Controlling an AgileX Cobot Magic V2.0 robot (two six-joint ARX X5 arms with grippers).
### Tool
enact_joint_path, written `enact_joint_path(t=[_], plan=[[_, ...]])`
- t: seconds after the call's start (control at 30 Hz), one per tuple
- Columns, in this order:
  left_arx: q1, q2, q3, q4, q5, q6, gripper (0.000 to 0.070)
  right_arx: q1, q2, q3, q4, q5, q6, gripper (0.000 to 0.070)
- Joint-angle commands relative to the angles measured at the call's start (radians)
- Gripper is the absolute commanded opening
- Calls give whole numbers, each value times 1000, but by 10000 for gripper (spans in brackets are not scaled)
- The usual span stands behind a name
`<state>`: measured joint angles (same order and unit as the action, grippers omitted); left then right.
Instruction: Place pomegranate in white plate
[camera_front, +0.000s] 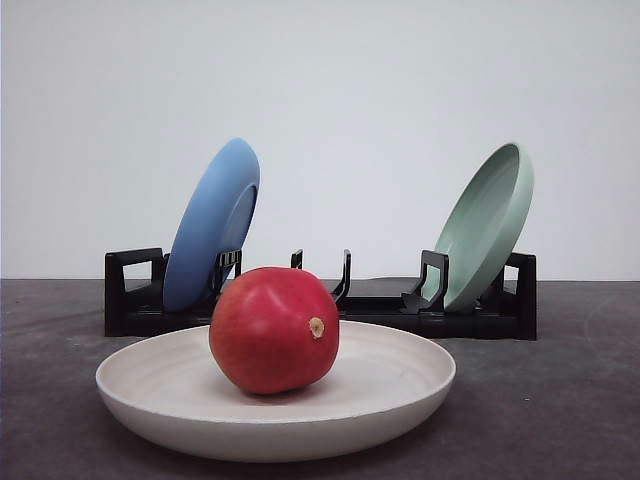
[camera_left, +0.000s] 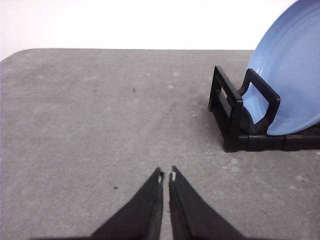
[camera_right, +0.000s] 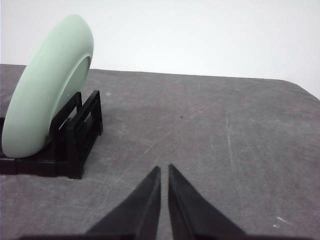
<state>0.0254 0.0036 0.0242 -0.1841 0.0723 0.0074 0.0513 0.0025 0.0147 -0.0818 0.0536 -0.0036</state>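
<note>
We are seeing the left gripper (camera_left: 166, 176) in its wrist view with its two dark fingers pressed nearly together, clenched on nothing, hanging over bare grey table (camera_left: 100, 125). Off to one side of it, the end of a black rack (camera_left: 235, 115) is standing on the table, and a blue plate (camera_left: 290, 75) is leaning in its slots. The right gripper (camera_right: 164, 170) is looking much the same: fingers drawn together with only a thin slit between them, gripping nothing, over the grey surface. Near it, the other end of the rack is holding a pale green plate (camera_right: 42, 90), tilted on edge.

From the front, we are finding the pomegranate (camera_front: 273, 330) sitting inside the white plate (camera_front: 400, 395), at about the plate's middle, its tan nub (camera_front: 316, 327) pointing toward us and to the right. The white plate is lying flat on the table just in front of the rack, between the blue and green plates.
</note>
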Motion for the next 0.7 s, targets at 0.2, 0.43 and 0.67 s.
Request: enact_joint_path(t=[0.2,0.43,0.67], plan=[[0,-1,-12,0,-5,0,0,0,1,-4,8,0,3,23],[0,-1,-12,0,-5,0,0,0,1,-4,8,0,3,23],[0,-1,-12,0,-5,0,0,0,1,-4,8,0,3,23]])
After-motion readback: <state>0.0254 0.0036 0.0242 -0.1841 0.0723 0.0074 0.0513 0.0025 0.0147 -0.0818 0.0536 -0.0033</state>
